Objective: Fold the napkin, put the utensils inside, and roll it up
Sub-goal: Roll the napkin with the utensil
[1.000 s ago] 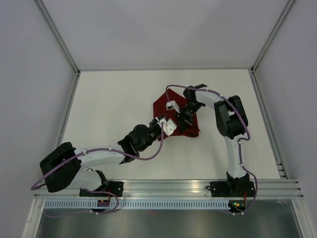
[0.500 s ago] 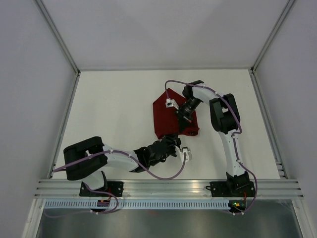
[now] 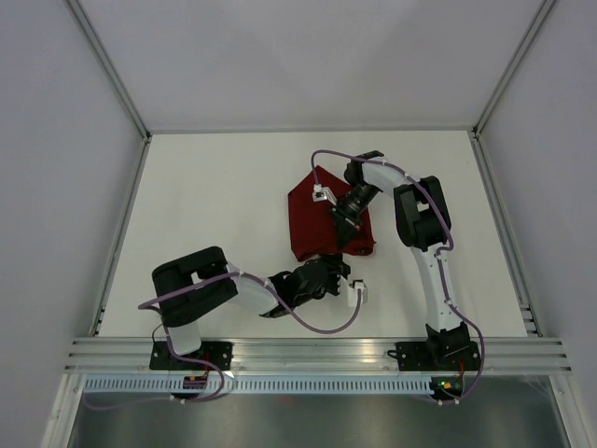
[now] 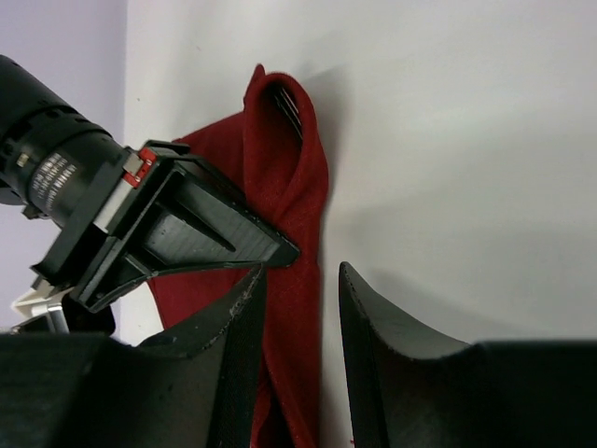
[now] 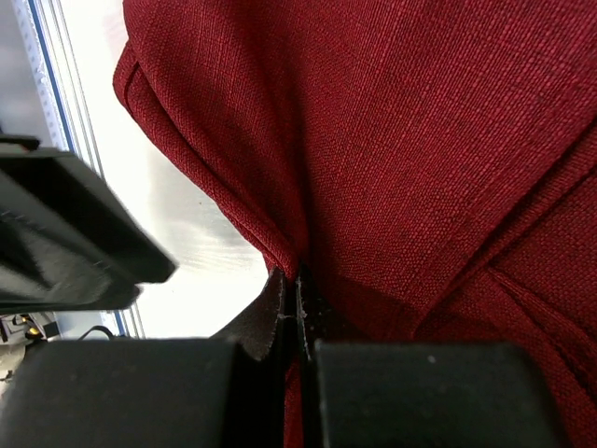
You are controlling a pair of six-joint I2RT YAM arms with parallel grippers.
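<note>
The dark red napkin [image 3: 308, 222] lies folded mid-table, one long edge rolled over. In the left wrist view that rolled edge [image 4: 300, 201] runs between my left fingers, and what look like metal utensil tines [image 4: 286, 101] show in its far open end. My left gripper [image 3: 328, 265] [image 4: 300, 303] is open at the napkin's near edge, straddling the roll. My right gripper [image 3: 344, 224] [image 5: 298, 299] is shut on a pinched fold of the napkin [image 5: 410, 140] on its right side. The right gripper also shows in the left wrist view [image 4: 177, 233].
White tabletop [image 3: 205, 205] surrounds the napkin, bounded by grey walls and metal frame posts. The left arm's elbow [image 3: 191, 280] is folded back near the front rail [image 3: 317, 350]. The right arm [image 3: 424, 215] arches over the table's right side.
The left arm has folded back toward the near edge, and its gripper has swung from the napkin's left side to its near edge. The right gripper has barely moved, still on the cloth.
</note>
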